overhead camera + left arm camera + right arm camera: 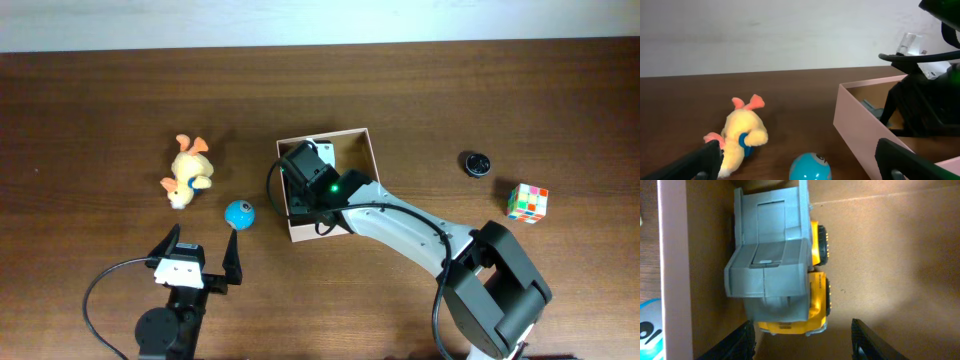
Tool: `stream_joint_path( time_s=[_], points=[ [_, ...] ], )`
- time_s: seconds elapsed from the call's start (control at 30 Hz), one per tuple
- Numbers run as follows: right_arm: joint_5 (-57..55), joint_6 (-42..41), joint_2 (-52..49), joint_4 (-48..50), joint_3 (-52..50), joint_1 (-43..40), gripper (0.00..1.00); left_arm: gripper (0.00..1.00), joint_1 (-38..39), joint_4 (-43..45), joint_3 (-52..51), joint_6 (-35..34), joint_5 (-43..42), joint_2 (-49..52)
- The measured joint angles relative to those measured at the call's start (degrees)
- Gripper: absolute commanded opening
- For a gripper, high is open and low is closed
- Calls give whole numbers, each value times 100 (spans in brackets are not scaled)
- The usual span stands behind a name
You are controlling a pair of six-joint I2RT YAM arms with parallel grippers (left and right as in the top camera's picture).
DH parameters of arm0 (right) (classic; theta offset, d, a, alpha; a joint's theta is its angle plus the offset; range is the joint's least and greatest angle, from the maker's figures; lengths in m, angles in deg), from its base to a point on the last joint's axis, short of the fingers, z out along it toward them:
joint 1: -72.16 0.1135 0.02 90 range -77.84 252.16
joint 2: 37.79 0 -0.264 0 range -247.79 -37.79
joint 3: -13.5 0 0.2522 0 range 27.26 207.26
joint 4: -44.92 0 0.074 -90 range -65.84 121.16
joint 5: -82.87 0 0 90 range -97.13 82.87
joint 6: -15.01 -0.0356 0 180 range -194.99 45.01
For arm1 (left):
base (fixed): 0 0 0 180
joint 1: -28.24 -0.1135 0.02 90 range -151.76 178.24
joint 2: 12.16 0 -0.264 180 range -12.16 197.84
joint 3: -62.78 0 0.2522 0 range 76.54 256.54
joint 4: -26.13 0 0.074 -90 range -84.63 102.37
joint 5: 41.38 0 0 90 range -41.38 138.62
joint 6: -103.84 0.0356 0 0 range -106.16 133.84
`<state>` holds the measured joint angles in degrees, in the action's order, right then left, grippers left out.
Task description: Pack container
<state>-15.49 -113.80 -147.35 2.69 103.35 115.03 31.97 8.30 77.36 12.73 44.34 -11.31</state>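
Note:
The container [360, 145] is a square cardboard box with light pink walls and a tan inside, at mid-table. My right gripper [802, 342] is open inside it, just above a grey and yellow toy truck [777, 270] that lies on the box floor against the left wall; it does not hold the truck. In the overhead view the right arm [312, 175] hides the truck. My left gripper [205, 255] is open and empty near the front edge. A blue ball [239, 213] lies just beyond it, left of the box, and shows between the left fingers [810, 167].
A yellow plush duck [188, 170] lies left of the ball, also in the left wrist view [742, 132]. A small black round object [476, 163] and a colour cube [527, 202] lie right of the box. The box wall [860, 135] stands right of the ball.

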Motion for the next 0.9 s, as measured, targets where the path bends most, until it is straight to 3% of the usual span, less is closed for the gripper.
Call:
stream_joint_path(
  time_s=[0.9],
  points=[
    [289,-737,-2,415,0,46,56,99,0,0,0,0,0,0]
  ],
)
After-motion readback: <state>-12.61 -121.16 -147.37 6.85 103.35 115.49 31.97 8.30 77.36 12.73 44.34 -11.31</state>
